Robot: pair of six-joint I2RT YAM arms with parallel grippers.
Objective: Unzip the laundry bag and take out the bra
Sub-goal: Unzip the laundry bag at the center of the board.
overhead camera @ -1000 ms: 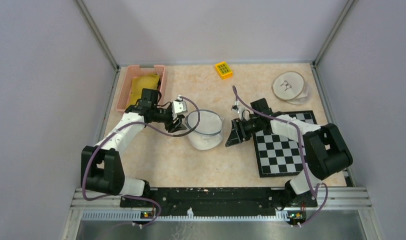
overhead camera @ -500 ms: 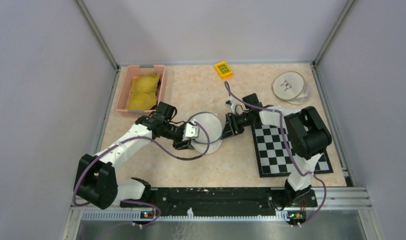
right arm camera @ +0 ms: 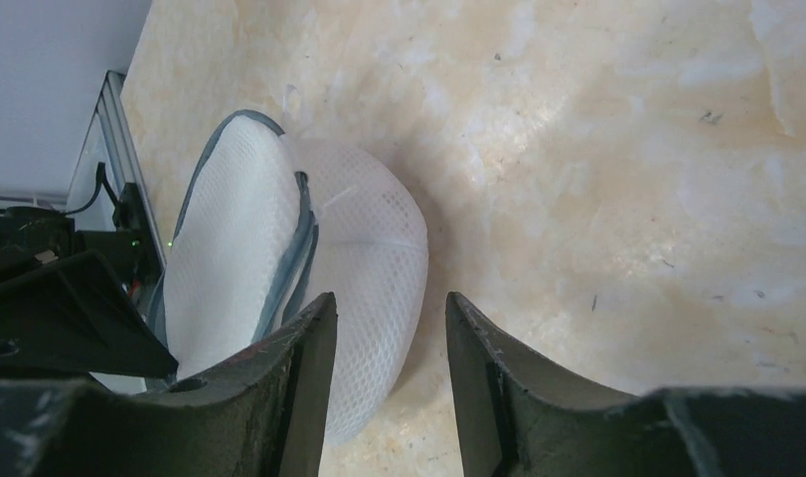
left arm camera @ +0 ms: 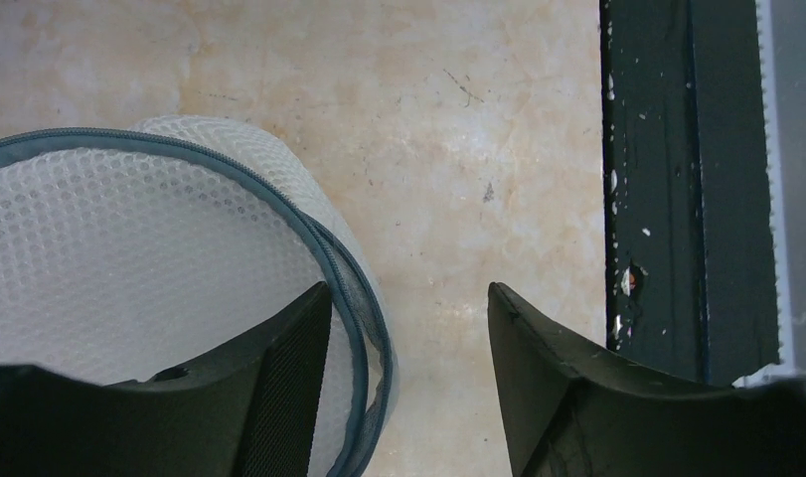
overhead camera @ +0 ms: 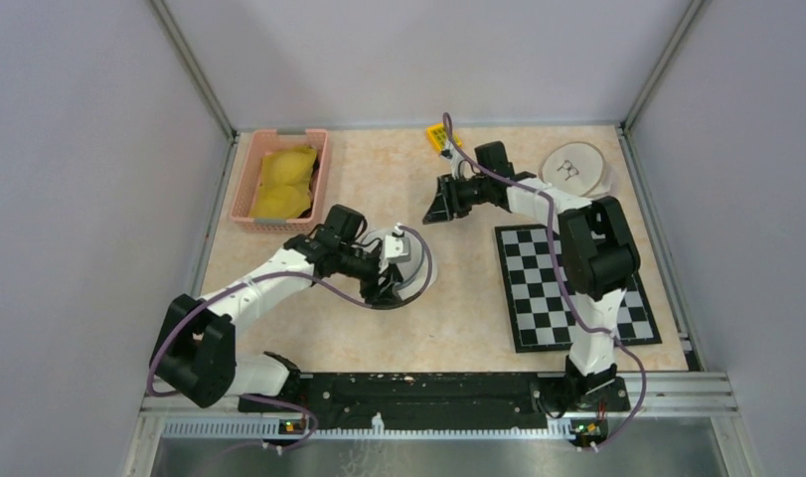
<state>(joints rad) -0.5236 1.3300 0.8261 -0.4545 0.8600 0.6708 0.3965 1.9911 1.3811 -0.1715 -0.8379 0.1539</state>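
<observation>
The laundry bag (left arm camera: 130, 258) lies with its rim just inside the spread jaws of the left gripper (left arm camera: 408, 298), unclamped, while the right gripper (right arm camera: 391, 298) hangs apart-jawed and empty.

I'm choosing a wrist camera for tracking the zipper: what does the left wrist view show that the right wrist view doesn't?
Only the left wrist view: the open left end effector at the laundry bag's zipper, close up, plus the black rail at the table's near edge. Only the right wrist view: the open right end effector, the bag seen from afar, the left arm beside it, a wall. Both: the mesh bag and marbled table.
</observation>
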